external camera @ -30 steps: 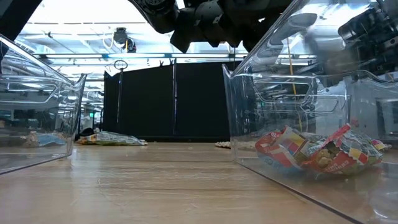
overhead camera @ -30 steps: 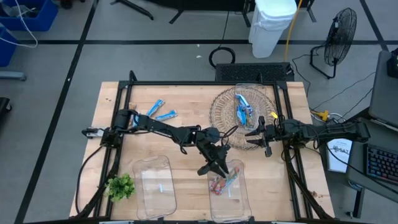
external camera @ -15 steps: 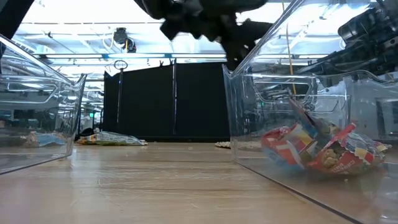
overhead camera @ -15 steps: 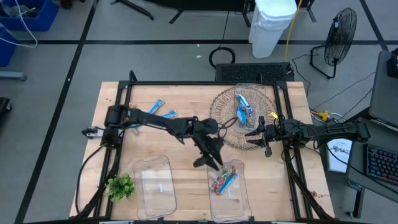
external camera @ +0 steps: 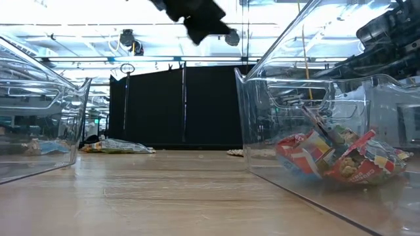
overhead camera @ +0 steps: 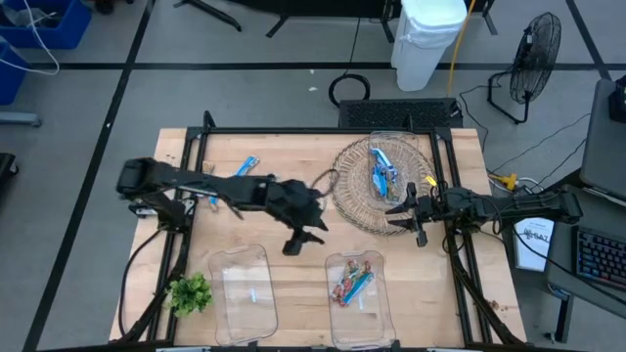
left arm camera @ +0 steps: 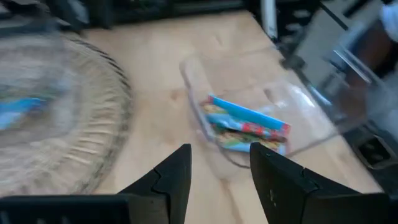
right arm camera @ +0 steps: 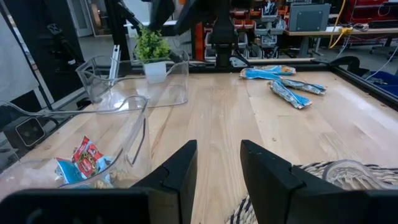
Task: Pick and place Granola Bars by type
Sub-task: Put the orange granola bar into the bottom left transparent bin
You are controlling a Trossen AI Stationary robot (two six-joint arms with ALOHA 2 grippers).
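Currently the left gripper (overhead camera: 299, 238) hangs open and empty over bare table, between the wicker basket (overhead camera: 344, 182) and the two clear bins. The basket's bars (overhead camera: 380, 171) lie toward the right side from it, long axes running front to back; I count about three, though they overlap. The right gripper (overhead camera: 405, 213), open and empty, waits at the basket's near rim and is the closer arm. At least three blue bars (overhead camera: 251, 174) lie at the table's far left. The right bin (overhead camera: 380, 305) holds multicoloured bars (overhead camera: 350, 284), count unclear; the left bin (overhead camera: 227, 266) is empty.
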